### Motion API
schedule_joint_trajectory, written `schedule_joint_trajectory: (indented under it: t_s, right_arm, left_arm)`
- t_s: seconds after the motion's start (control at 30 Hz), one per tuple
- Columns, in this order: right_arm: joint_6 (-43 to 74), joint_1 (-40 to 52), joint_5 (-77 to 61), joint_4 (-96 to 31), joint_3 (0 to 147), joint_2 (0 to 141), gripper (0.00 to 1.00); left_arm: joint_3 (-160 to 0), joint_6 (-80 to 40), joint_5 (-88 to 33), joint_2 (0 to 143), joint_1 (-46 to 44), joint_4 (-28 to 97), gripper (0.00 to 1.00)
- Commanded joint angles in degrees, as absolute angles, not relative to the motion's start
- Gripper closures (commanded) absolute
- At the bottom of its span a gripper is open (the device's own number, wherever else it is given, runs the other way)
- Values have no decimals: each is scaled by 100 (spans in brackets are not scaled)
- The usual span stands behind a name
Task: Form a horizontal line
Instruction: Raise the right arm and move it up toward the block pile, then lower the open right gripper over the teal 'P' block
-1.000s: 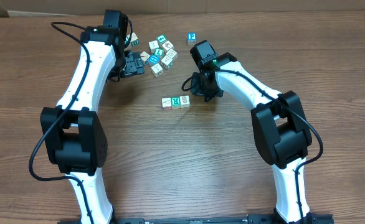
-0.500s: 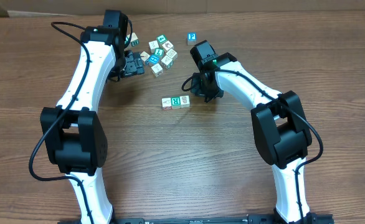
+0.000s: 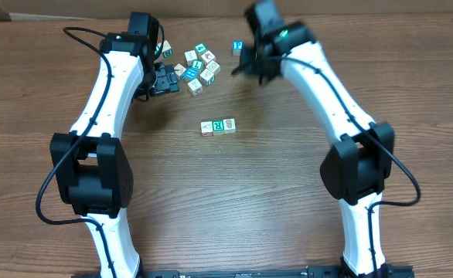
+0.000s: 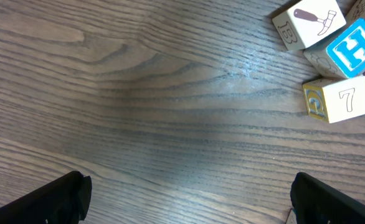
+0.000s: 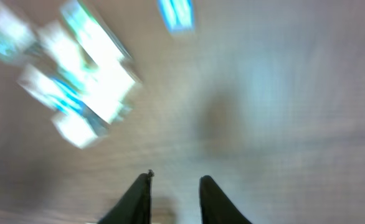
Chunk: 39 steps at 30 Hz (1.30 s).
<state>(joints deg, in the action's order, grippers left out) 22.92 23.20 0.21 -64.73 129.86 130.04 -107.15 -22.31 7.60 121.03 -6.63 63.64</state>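
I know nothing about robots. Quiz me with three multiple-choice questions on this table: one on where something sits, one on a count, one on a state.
1. Where is the short row of cubes relative to the loose pile?
A) Inside it
B) Apart from it, nearer the arms' bases
C) Stacked on top of it

2. How many cubes make up the row?
A) Three
B) Five
C) One

3. How is the left end effector?
A) Shut on a cube
B) Wide open and empty
C) Out of sight

Answers: 1 B, bare wood separates row and pile in the overhead view. 2 A, three cubes sit edge to edge. 3 B, its wrist view shows fingers far apart with only table between them.
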Motion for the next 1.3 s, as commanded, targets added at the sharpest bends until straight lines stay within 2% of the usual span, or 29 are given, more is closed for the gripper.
schedule_joint_trajectory:
  t_s: [0.0, 0.03, 0.1, 0.17, 0.33, 0.5, 0.73, 0.9, 1.27]
  right_arm:
    - [2088, 2340, 38, -6263, 13716, 12890, 67]
    - [2091, 2346, 38, -6099, 13723, 12890, 63]
    - [2091, 2344, 38, -5723, 13719, 12925, 48]
    - [2091, 2344, 38, -5422, 13716, 13010, 40]
    - [2091, 2344, 93, -4700, 13716, 13375, 25]
    - [2038, 2344, 731, -4125, 13716, 13802, 17]
    - [1179, 2333, 1052, -3277, 13716, 14540, 11]
    - [1144, 2263, 1074, -2777, 13716, 14991, 11]
    - [1144, 2235, 1076, -2552, 13716, 15616, 22]
  left_arm:
    - [-10794, -2226, 808, 11990, -639, 6366, 0]
    - [-10794, -2226, 808, 11990, -639, 6366, 0]
    - [-10794, -2226, 808, 11990, -639, 6366, 0]
    - [-10794, -2226, 808, 11990, -639, 6366, 0]
    - [-10794, -2226, 808, 11987, -639, 6366, 0]
    - [-10794, -2226, 808, 11990, -639, 6366, 0]
    - [-10794, -2226, 808, 11990, -639, 6366, 0]
    - [-10794, -2226, 808, 11987, -639, 6366, 1]
    - [-10794, -2226, 808, 11987, -639, 6366, 0]
